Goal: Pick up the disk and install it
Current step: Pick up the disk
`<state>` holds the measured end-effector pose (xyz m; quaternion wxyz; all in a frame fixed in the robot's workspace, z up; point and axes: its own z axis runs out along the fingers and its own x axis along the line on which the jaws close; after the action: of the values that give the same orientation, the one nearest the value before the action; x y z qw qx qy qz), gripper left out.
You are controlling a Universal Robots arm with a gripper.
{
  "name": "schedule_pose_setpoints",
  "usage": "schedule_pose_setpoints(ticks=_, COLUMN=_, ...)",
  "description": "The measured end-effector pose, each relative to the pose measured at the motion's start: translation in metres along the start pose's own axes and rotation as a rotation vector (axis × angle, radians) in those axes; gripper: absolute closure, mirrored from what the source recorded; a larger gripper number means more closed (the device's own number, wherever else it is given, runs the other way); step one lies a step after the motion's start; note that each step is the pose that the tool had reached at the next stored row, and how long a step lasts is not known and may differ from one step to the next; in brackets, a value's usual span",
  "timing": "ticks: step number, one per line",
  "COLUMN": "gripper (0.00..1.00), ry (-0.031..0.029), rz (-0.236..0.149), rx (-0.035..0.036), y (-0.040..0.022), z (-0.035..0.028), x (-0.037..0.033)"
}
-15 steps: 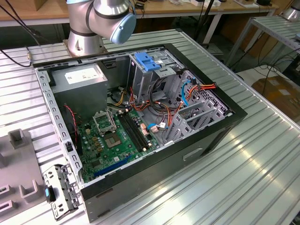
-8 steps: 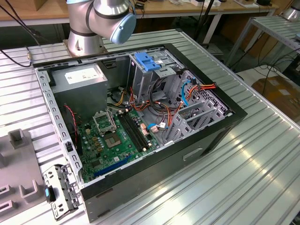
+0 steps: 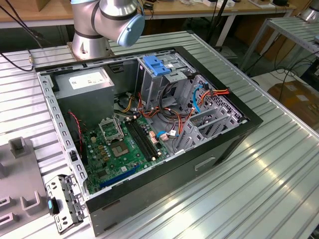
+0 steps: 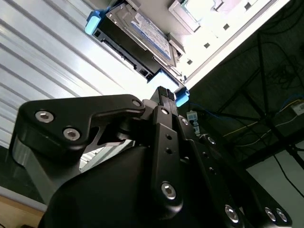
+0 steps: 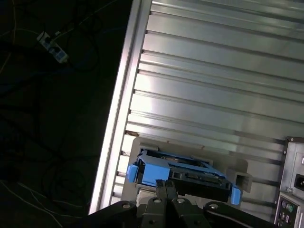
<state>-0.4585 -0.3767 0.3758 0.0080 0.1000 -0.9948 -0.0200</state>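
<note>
In both wrist views the disk (image 5: 195, 178) (image 4: 138, 34) is a flat black-and-silver drive with blue side rails. Its white label with a blue band faces up in the second wrist view. It rests in a grey holder (image 5: 237, 172) on the ribbed metal table, near the table's edge. My gripper (image 5: 166, 184) (image 4: 164, 91) hangs well above the disk's near edge, beside one blue rail. The black fingers (image 5: 160, 190) are pressed together with nothing between them.
In the exterior view an open computer case (image 3: 237, 133) lies on the table, with a grey power-supply box (image 3: 89, 82), a green motherboard (image 3: 124, 144) and a blue bracket (image 3: 156, 64) atop the drive cage. The arm's base (image 3: 94, 35) stands behind it. Grey fixtures (image 3: 20, 174) sit at the exterior view's left.
</note>
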Motion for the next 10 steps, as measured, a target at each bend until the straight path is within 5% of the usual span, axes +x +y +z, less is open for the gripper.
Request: schedule_pose_setpoints(ticks=10, gripper=0.89, ry=0.0031, rz=-0.075, rx=0.0009, y=0.0000, z=0.0000, x=0.0000)
